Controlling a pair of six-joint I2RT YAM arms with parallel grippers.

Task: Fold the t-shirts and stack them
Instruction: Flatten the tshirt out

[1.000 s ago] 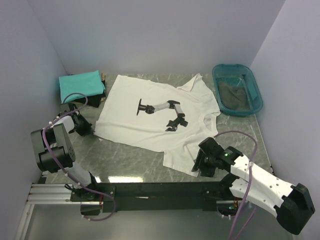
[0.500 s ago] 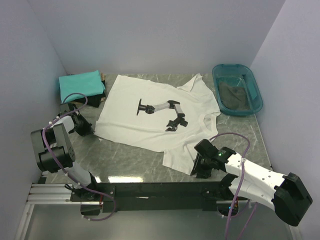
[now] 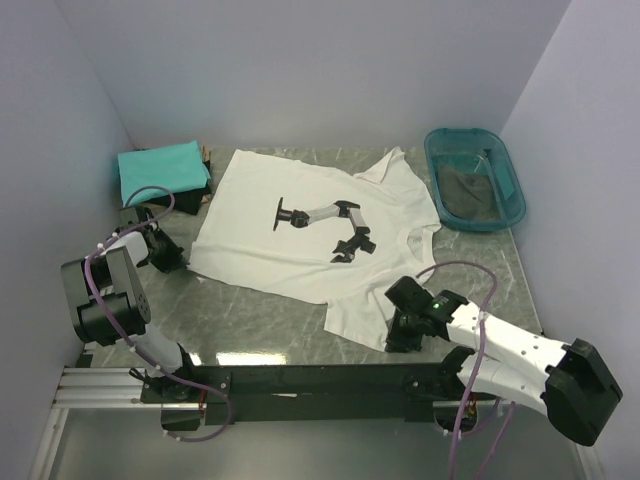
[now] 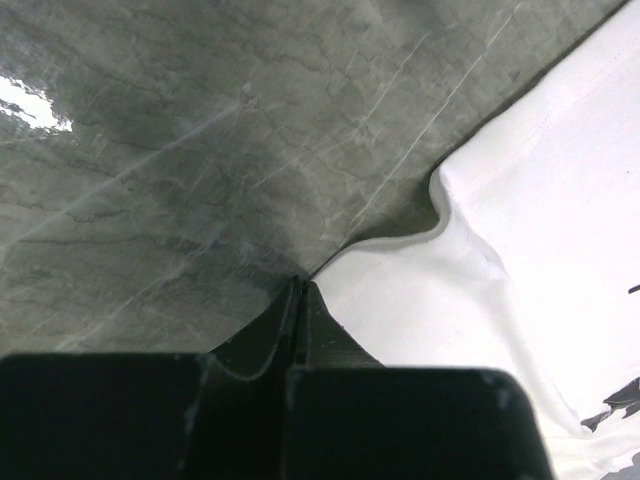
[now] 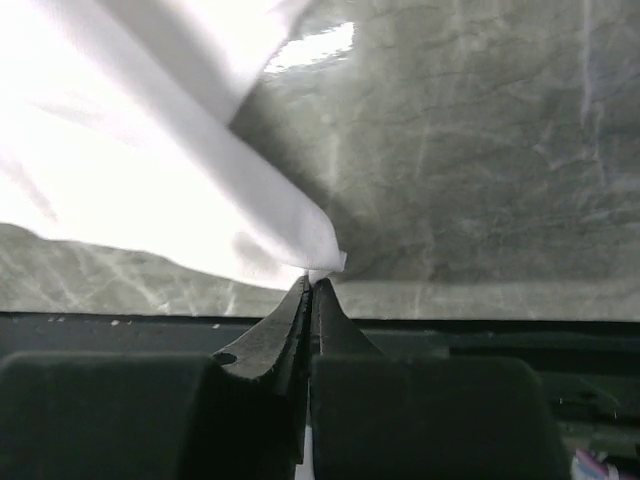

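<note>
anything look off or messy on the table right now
Nothing is spilled or damaged. The white t-shirt lies slanted on the table, not square to its edges, and its far sleeve is rumpled near the tub. A dark cloth lies crumpled in that tub.

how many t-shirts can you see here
3: a white one spread mid-table, a teal one folded at the far left, and a black one under the teal. The grey thing in the tub may be another.
</note>
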